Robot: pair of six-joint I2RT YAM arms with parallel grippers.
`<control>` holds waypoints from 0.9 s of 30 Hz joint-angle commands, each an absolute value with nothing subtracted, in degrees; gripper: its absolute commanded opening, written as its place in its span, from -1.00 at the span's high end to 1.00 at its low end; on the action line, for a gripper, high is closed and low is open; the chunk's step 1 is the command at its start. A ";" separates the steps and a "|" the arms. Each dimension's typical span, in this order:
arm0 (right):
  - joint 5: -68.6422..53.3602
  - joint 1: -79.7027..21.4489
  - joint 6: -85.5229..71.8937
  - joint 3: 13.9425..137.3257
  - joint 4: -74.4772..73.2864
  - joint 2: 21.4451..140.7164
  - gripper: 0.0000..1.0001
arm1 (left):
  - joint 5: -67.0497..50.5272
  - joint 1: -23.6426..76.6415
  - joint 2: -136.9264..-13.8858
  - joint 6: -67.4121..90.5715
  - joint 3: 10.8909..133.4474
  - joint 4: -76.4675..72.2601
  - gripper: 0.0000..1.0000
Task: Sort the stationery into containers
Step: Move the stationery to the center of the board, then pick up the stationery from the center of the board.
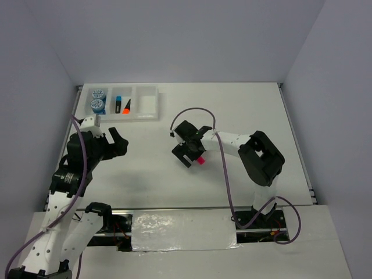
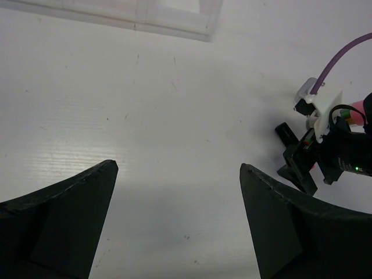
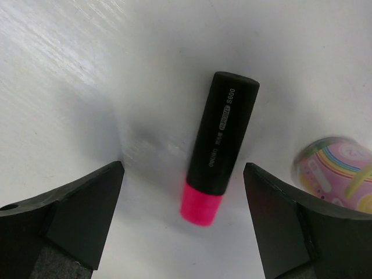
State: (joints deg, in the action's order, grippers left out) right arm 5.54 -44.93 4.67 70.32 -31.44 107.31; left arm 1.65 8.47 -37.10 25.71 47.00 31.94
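The translucent tray point(image 1: 147, 103) stands at the far left. Its left compartment holds two blue rolls point(image 1: 97, 99), its middle one the blue-capped highlighter point(image 1: 118, 104) and the orange-capped highlighter point(image 1: 126, 106). The pink-capped highlighter point(image 3: 221, 148) lies flat on the table between the spread fingers of my right gripper point(image 3: 183, 168), untouched, and shows in the top view point(image 1: 200, 160). A pastel pink, rainbow-patterned rounded piece point(image 3: 334, 168), apparently the stick, lies just right of it. My left gripper point(image 1: 121, 142) is open and empty over bare table point(image 2: 178, 165).
The tray's right compartment holds nothing. The tray's near corner shows in the left wrist view point(image 2: 174, 17), as does the right arm's wrist with its purple cable point(image 2: 325, 145). White walls enclose the table on three sides.
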 commanded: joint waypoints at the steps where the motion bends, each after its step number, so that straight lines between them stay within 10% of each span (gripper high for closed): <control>1: 0.88 -42.90 5.36 69.26 -31.91 107.40 -0.83 | 1.41 8.79 -37.53 25.84 47.55 30.15 -0.99; 18: -6.34 -48.76 -6.14 58.28 -22.51 97.06 0.72 | -1.74 9.67 -40.51 29.77 47.72 30.41 -0.99; 27: 9.45 -63.89 -19.39 57.92 -10.90 79.90 0.86 | -29.79 14.40 -38.15 60.78 32.18 0.56 -0.99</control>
State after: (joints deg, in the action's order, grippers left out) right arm 0.75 -62.35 -11.22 55.94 -17.41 83.88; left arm -19.49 11.70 -40.58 46.44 34.59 16.88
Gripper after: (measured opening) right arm 0.382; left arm 0.994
